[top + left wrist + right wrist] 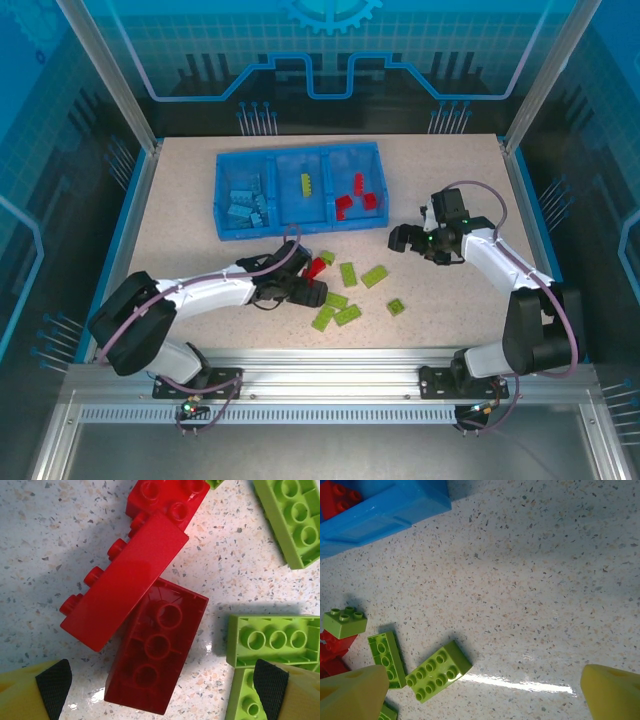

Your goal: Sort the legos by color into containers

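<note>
— Which way do the red legos (125,580) under the left tool (162,690) run?
— In the left wrist view, the top one lies on its side. Its long axis slants from lower left to upper right, and its studs face upper left. It leans across an upturned red brick (157,647), hollow side up, whose long axis runs closer to up-and-down.
— And the arm?
— The left arm stretches low across the counter (200,250), reaching rightward from its base. The tool points down at that red pile with its fingers (52,685) wide apart, gripping nothing.
— The other one?
— Bent at the elbow. The right tool (405,238) hangs over bare counter just right of the tray (222,200), also spread and empty.
— The remaining legos?
— Glossy lime bricks (350,290) are scattered just right of the red pile. In the tray, light blue ones (245,203) lie in the left compartment, a yellow brick (307,184) in the middle, and red ones (358,193) in the right.
</note>
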